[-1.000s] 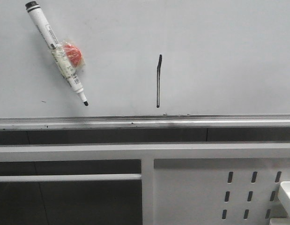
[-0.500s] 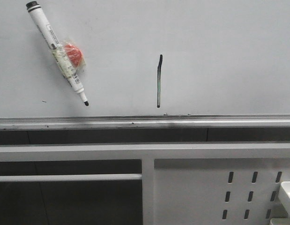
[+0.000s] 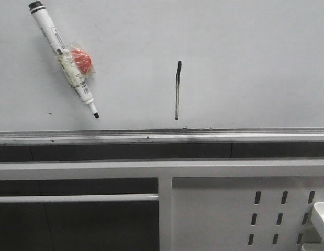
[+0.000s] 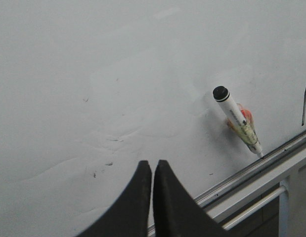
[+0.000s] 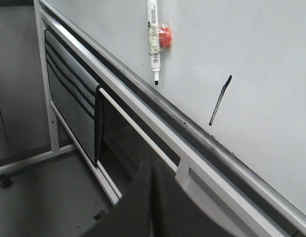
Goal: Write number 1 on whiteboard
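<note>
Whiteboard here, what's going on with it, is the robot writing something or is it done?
Nothing is being handled at this moment. The whiteboard already carries the number 1, a thin black stroke above the metal tray rail. The marker, with a red ball taped to it, is stuck on the board to the left of the stroke, tip pointing down, with no gripper on it. The left gripper and right gripper both look shut and empty, away from the board.

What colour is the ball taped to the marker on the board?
Red-orange. The ball sits under clear tape on the white marker; the front view shows it best.
</note>
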Robot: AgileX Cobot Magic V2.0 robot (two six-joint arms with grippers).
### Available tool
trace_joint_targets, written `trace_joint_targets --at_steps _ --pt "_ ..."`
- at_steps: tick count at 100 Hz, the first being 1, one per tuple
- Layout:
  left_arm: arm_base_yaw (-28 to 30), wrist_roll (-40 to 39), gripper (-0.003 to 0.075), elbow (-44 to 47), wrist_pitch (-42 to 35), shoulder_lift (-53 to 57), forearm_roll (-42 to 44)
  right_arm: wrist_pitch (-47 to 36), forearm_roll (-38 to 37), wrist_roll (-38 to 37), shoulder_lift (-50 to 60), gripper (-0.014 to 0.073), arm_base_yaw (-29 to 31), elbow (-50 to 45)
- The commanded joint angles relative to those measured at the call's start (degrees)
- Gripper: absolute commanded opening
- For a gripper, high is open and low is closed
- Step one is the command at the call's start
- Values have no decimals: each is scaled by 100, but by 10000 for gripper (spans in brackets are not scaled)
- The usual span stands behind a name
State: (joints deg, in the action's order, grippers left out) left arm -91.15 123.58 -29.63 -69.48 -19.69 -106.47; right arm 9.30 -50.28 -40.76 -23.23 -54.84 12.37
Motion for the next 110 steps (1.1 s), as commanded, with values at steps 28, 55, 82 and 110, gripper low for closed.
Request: trace_joint_targets --at_steps 28,55,82,110 --pt "424 -119 -20 -143 1054 -112 305 -294 -136 -5 -13 -69 17 151" --pt "2525 -164 -20 -143 1678 -676 142 -288 -136 -5 -13 -69 17 151" --pt "5903 -623 -20 -131 4557 -1067 -70 -273 -136 -5 -13 -69 17 151" --pt "7435 -909 -20 -131 6043 -1067 -70 -273 -136 -5 -13 -69 17 151"
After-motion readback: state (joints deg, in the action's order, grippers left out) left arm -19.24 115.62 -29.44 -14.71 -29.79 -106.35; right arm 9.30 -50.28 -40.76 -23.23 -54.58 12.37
